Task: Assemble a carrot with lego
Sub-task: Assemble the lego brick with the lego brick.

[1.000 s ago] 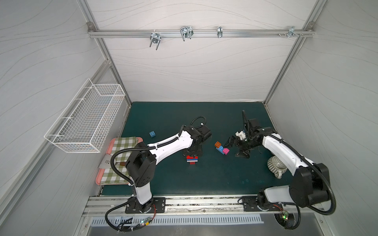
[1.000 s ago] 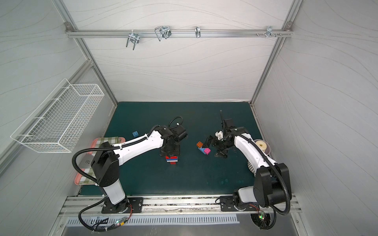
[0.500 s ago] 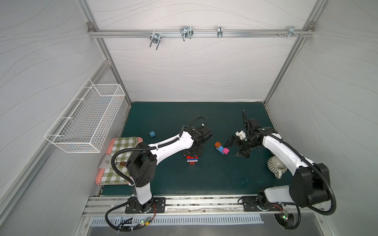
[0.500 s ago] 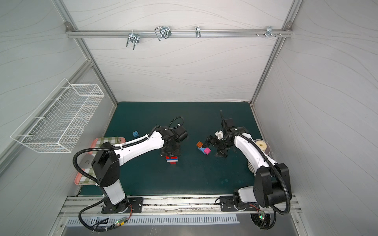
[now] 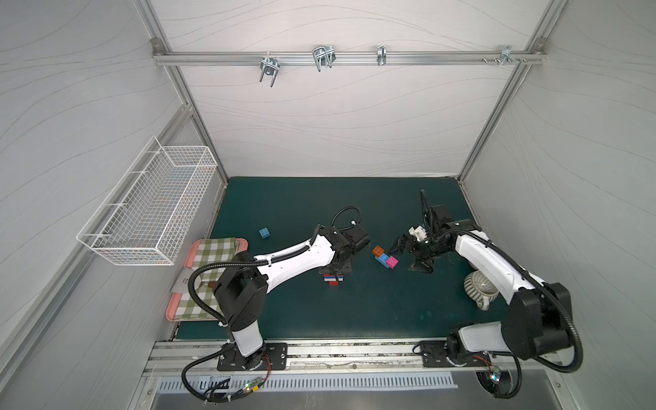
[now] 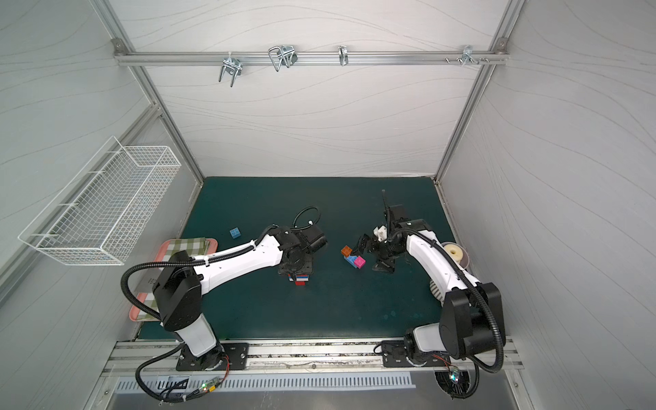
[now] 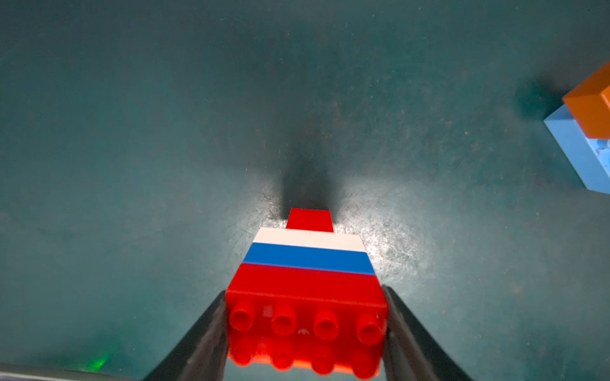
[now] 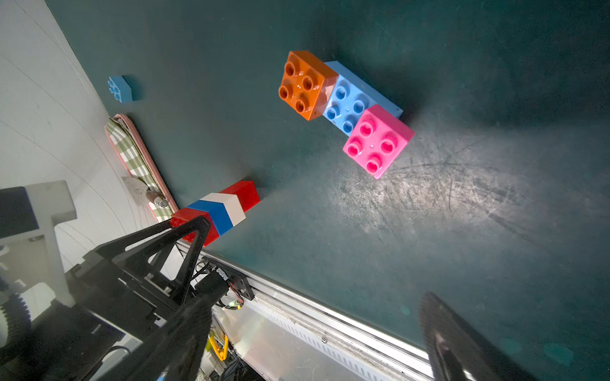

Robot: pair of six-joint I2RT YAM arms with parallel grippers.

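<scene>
Left tool (image 7: 305, 294) grips the carrot (image 7: 307, 257) by its wide red end, studs exposed — likely awaiting the orange-blue-pink cluster (image 5: 385, 258) at its three o'clock, beside the wide-open right tool (image 5: 410, 255).

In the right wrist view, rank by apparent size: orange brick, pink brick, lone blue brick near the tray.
1. orange brick and pink brick: they look about alike, so no ranking between them.
2. lone blue brick: clearly smallest, but it lies farther from the camera, so distance may account for it.

White walls (image 5: 337, 117), wire basket (image 5: 152, 209), dark green mat (image 5: 301, 198), seemingly scuffed.
</scene>
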